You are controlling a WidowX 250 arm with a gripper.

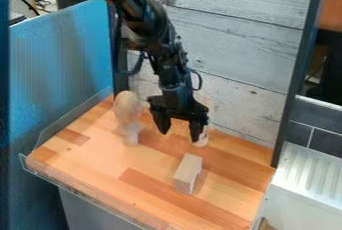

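Note:
The gripper (180,134) hangs over the back middle of the wooden table, open, its two fingers apart with nothing between them. A pale wooden block (187,173), with a notch in its right side, lies on the table in front of and below the gripper. Just behind the right finger is a small light-coloured object (203,139), partly hidden by it; whether they touch I cannot tell. To the left of the gripper stands a beige object (125,107) with a rounded top and a narrower pale lower part.
The wooden tabletop (100,166) has a clear raised rim along its left and front edges. A blue panel (63,56) borders it on the left, whitewashed boards (244,59) stand behind, and a white ridged surface (307,179) lies at the right.

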